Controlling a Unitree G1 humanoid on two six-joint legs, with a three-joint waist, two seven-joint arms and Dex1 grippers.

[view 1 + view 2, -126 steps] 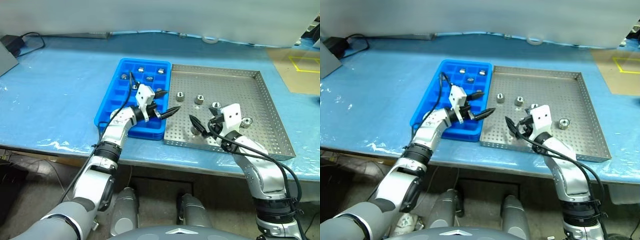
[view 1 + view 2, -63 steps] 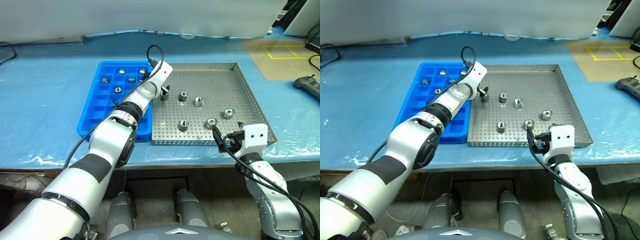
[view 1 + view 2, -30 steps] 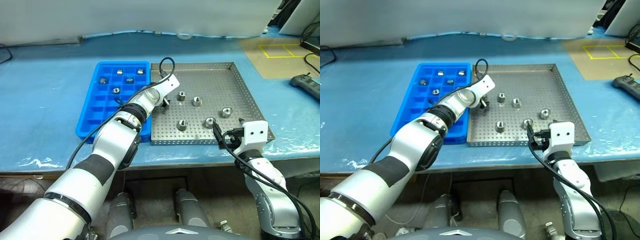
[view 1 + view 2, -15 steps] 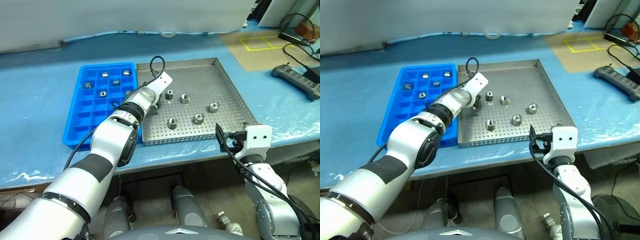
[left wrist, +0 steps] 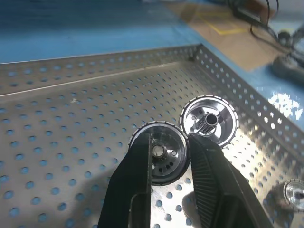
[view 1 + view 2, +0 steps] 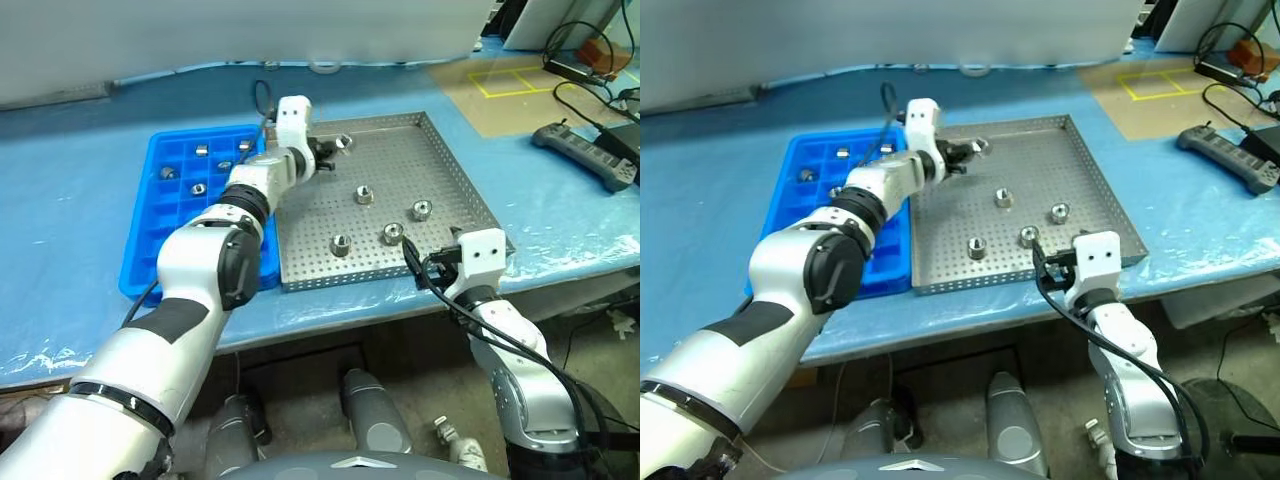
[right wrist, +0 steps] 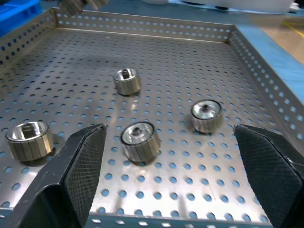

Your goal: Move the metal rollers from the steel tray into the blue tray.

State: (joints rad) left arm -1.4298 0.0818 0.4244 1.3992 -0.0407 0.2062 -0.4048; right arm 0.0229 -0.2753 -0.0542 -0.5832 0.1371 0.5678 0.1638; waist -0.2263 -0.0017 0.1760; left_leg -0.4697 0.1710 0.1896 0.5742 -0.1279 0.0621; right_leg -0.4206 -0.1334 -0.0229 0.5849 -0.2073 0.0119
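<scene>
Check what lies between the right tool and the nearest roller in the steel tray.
Only bare perforated floor of the steel tray. In the right wrist view the nearest roller sits just ahead of the open right tool, nothing intervening.

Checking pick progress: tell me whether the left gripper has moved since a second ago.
Yes. The left gripper has risen off the steel tray floor toward its far rim, shut on a metal roller.
</scene>
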